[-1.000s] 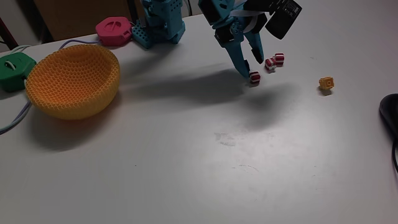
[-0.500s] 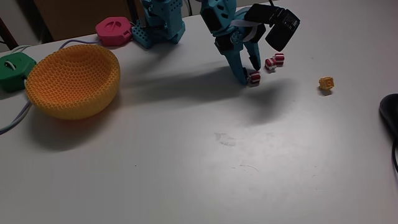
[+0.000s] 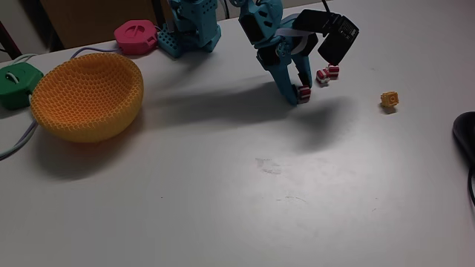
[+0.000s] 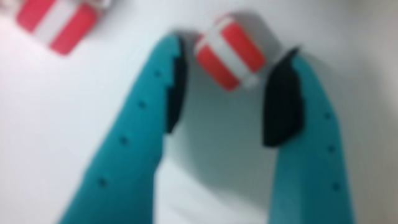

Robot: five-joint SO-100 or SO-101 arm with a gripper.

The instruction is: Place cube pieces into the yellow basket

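**What sits on my table**

I see a white table [image 3: 245, 200]. On it rest a yellow basket [image 3: 87, 98], a pink gadget [image 3: 136, 35], a green gadget [image 3: 16, 83], the arm's blue base [image 3: 191, 37], three striped cubes [image 3: 327, 73] and one yellow cube [image 3: 390, 99]. A dark thing [image 3: 465, 137] lies at the right edge.

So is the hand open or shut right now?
Open: in the wrist view the hand straddles a striped cube, with a gap beside the right finger.
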